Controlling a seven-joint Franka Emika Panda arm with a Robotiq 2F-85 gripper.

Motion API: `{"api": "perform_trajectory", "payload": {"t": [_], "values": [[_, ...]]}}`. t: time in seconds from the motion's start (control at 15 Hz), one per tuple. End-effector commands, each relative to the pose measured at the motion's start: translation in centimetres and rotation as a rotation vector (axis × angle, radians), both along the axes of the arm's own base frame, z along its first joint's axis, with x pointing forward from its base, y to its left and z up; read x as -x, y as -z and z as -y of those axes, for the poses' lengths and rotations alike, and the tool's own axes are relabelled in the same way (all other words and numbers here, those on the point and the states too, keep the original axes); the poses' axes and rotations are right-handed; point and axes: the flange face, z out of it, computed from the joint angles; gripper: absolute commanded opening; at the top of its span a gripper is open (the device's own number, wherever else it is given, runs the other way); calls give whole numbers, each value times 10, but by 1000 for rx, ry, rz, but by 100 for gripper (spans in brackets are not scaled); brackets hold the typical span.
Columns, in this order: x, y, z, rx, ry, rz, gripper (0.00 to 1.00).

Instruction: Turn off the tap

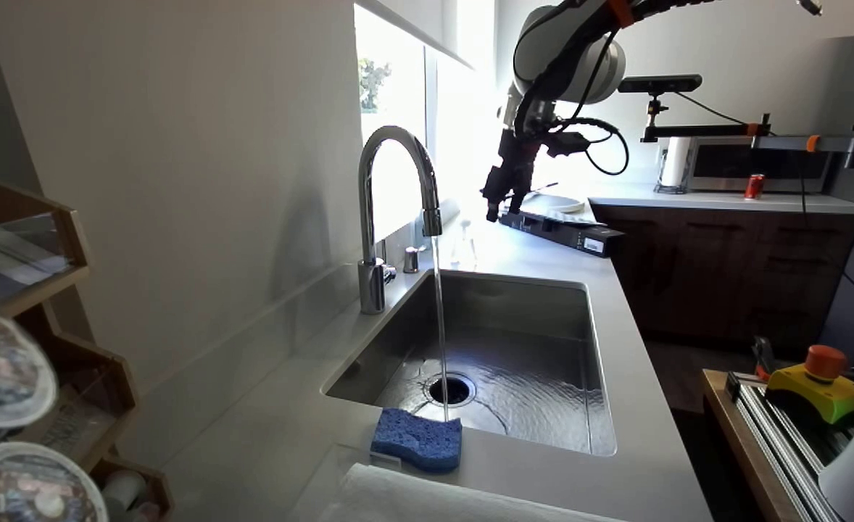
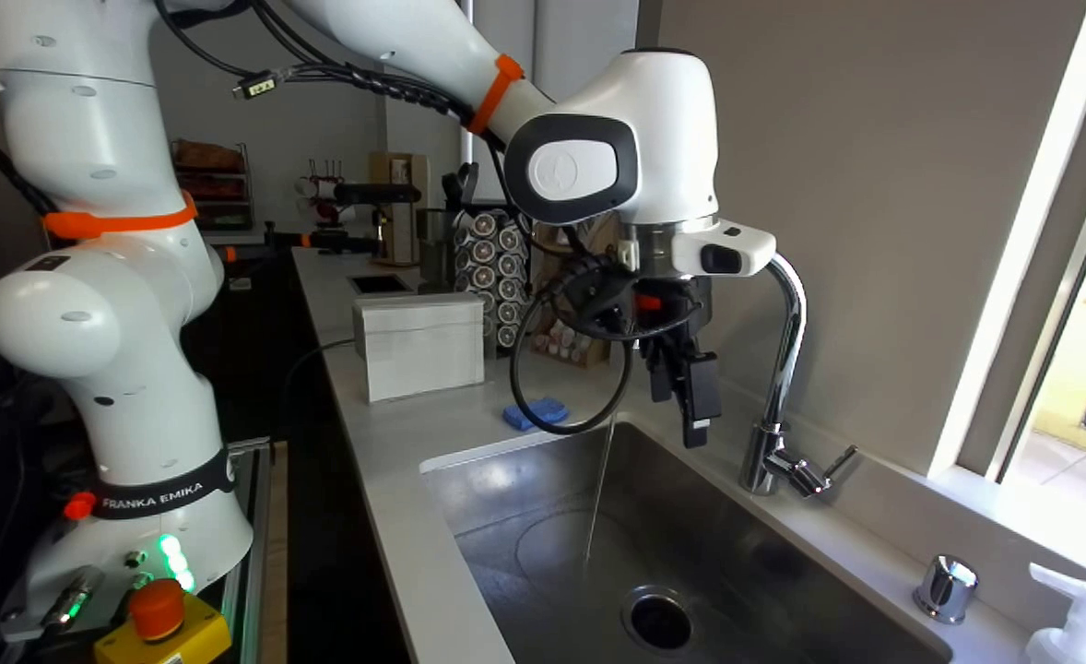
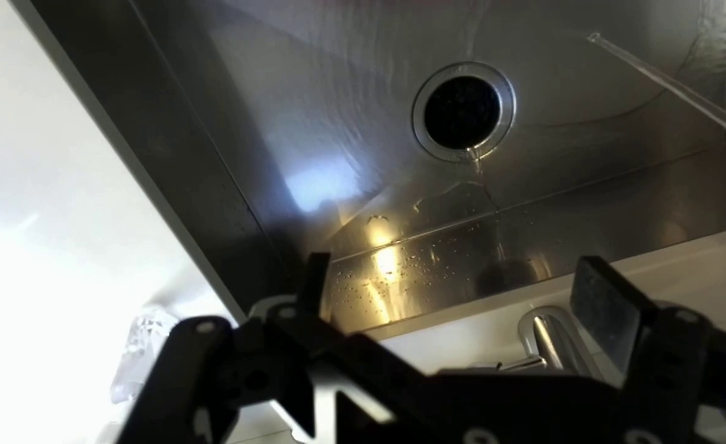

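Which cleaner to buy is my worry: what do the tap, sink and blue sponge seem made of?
The tap looks like polished metal, perhaps chrome-plated: crisp, bright highlights run along it. The sink seems likely satin stainless steel, grey with soft, blurred reflections. The blue sponge looks matte and pitted with pores, so cellulose or foam; I can't tell which.

Your arm reaches over the robot-side edge of the bench, wrist bent down, your fingers pointing downward, slightly tilted and spread apart, nearer the wall-side edge.
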Motion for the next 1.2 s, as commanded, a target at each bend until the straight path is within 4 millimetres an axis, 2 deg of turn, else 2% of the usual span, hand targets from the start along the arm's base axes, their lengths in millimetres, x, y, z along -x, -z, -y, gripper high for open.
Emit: {"api": "perform_trajectory", "payload": {"t": [0.0,0.13,0.53,0.73,1.13], "values": [[0,-1,0,1,0,1,100],[-6,3,-2,24,-30,21,100],[-50,34,49,85,31,119,100],[-72,51,65,72,34,170,100],[-120,66,75,-5,-1,266,100]]}}
